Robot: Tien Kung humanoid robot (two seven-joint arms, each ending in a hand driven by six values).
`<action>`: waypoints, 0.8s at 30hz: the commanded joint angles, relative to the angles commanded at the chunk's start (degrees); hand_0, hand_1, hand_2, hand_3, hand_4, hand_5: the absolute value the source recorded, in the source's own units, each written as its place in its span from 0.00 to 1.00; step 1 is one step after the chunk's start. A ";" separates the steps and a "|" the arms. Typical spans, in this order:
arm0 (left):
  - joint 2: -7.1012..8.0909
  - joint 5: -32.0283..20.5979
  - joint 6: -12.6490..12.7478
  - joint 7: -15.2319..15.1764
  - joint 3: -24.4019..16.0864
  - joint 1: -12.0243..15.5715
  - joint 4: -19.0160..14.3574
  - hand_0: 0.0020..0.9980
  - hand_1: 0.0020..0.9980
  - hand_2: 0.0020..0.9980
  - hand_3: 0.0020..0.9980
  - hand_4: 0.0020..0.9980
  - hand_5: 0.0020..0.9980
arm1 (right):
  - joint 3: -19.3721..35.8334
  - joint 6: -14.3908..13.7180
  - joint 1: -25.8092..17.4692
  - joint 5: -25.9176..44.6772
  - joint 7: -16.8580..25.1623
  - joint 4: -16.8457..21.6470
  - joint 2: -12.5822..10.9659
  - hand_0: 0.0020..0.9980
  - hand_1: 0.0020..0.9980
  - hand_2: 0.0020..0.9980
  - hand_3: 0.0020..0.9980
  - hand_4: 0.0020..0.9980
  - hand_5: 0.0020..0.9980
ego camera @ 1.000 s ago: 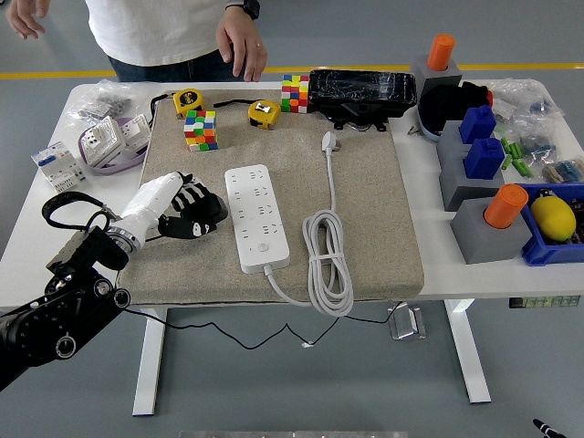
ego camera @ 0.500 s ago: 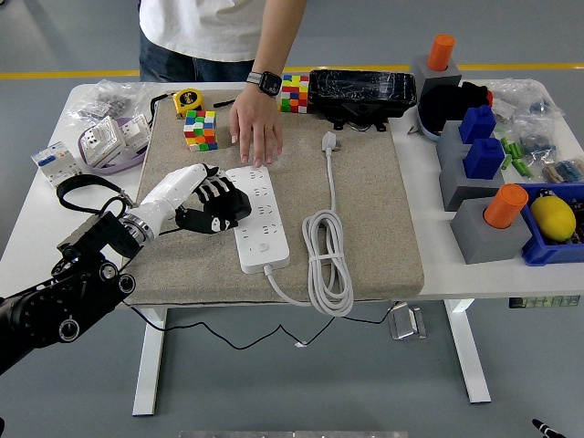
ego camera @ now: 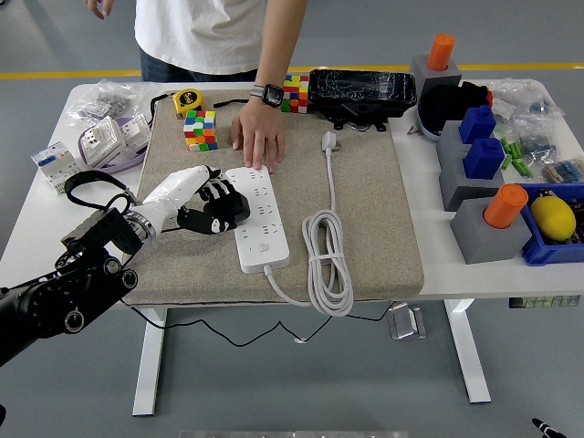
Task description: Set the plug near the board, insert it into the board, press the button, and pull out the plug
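The left hand (ego camera: 212,206) is seen reaching in over the beige mat (ego camera: 383,219) on the white counter (ego camera: 429,182), its black fingers (ego camera: 230,210) curled and laid against the left edge of the white power board (ego camera: 256,217). A black plug with a thin black cord is gripped by them; whether the fingertips actually press on the board's surface or only touch its side cannot be told. The right arm is not seen.

The board is laid lengthwise on the mat, its round button (ego camera: 264,246) placed just toward the near edge from the fingers, on the board's lower part. The cable (ego camera: 329,265) is led out of the board's near end and is coiled in long loops on the far side of the board from the fingers. From the coil a straight run is carried up toward the far edge of the mat, where the white plug (ego camera: 328,140) is left lying flat, well apart from the fingers and not inserted in any socket.

Just beyond the fingers, at the board's far end, a person's hand (ego camera: 256,138) is laid palm down, its fingertips resting at or on the board's top edge; a watch (ego camera: 268,92) is worn on that wrist.

A colour cube (ego camera: 201,130) is set on the mat beyond the fingers, and a yellow tape measure (ego camera: 187,100) is placed farther back.
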 joint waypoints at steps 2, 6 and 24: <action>0.01 0.13 -0.02 0.18 -0.02 0.03 0.13 0.44 0.43 0.47 0.53 0.75 0.00 | 0.00 0.02 0.06 -0.03 -0.01 0.02 0.04 0.60 0.64 0.63 0.55 0.94 0.48; 0.13 0.20 -0.20 0.20 0.26 0.07 0.20 0.44 0.44 0.47 0.53 0.74 0.00 | 0.23 0.02 0.03 -0.19 0.00 0.23 0.08 0.60 0.64 0.63 0.55 0.94 0.48; -0.04 0.24 0.57 0.41 1.26 -0.22 1.02 0.45 0.44 0.47 0.53 0.74 0.00 | 0.34 0.03 0.04 -0.31 0.02 0.46 0.09 0.60 0.64 0.63 0.55 0.94 0.48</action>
